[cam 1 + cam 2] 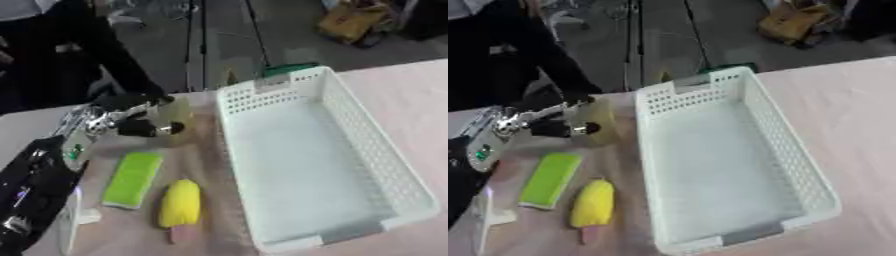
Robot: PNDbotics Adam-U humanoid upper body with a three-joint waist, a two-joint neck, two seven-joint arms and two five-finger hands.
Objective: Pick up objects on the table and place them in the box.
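Left hand (pixel 131 117) open at pale yellow cup (pixel 175 112), beside the white basket (pixel 376 150) rim's 9 o'clock; basket interior unobstructed. Green sponge (pixel 133 179) and yellow popsicle toy (pixel 179 204) at 7 o'clock.

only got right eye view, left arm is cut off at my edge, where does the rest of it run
Observer: In the left eye view the black forearm runs from the left hand, which is open at the pale container, down into the lower left corner.
Operator: is it lying over the green block
Observer: No. There its whole near side shows, left of the green block, with a small white piece between them.
Operator: and the yellow thing
Observer: The forearm lies further left still; the green block sits between it and the yellow thing.
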